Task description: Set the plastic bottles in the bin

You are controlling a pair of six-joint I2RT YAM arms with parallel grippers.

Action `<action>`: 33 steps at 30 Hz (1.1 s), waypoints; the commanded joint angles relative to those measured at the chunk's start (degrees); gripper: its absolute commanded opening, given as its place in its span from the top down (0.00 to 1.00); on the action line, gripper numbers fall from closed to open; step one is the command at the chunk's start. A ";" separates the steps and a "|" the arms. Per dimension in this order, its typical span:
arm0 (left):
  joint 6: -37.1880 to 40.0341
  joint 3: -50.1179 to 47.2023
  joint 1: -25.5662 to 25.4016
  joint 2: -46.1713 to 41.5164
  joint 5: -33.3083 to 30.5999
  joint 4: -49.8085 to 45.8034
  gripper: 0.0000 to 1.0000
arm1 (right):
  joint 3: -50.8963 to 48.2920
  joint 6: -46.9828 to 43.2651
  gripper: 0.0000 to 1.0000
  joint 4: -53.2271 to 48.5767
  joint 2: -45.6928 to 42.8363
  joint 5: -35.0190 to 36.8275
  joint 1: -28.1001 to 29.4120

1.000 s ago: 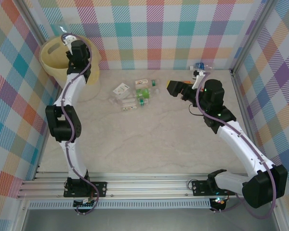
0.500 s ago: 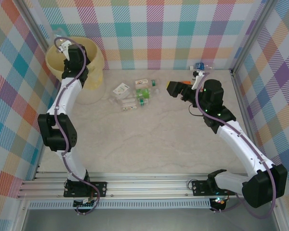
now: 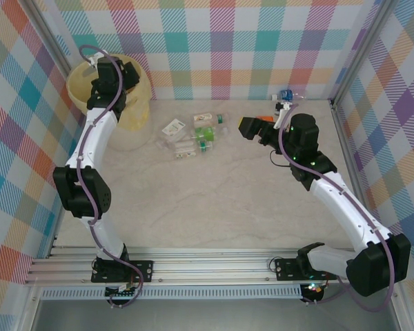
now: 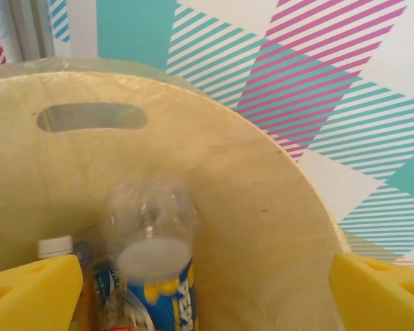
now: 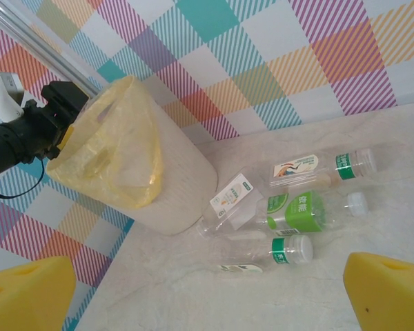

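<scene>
On the table (image 3: 228, 207), plastic bottles (image 3: 193, 134) cluster near the far edge. Over the far-left corner's bin (image 3: 141, 110) the left gripper (image 3: 130, 71) hangs spread; the right gripper (image 3: 254, 124) gapes too.

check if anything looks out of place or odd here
A stray bottle, blue-labelled by the look of it, lies alone by the far wall behind the right arm, apart from the cluster of bottles mid-table. A blurred bottle hangs base-up inside the bin below the open left gripper, seemingly mid-fall. Nothing looks spilled.
</scene>
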 commanded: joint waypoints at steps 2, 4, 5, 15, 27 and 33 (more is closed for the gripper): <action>2.89 1.72 -0.39 -2.47 3.44 -0.51 0.04 | -0.39 -1.71 0.00 -0.31 -0.35 0.80 0.01; 2.71 1.36 -0.47 -3.53 5.82 -1.45 0.02 | -0.48 -1.47 0.00 -0.25 -0.18 1.10 0.04; 2.45 1.10 -0.63 -3.99 7.31 -2.68 0.01 | -0.49 -1.37 0.00 -0.25 -0.07 1.39 0.01; 8.29 -1.04 -10.48 -7.71 14.86 -5.26 0.00 | -0.07 1.10 0.00 -4.30 0.98 9.13 0.01; 28.17 -4.80 -21.46 -7.54 34.71 -12.25 0.00 | -2.18 0.26 0.00 -4.35 -1.39 5.26 0.01; 39.65 -1.74 -24.31 -2.34 34.96 -25.59 0.00 | -3.78 -1.46 0.00 -4.38 -2.75 5.21 0.01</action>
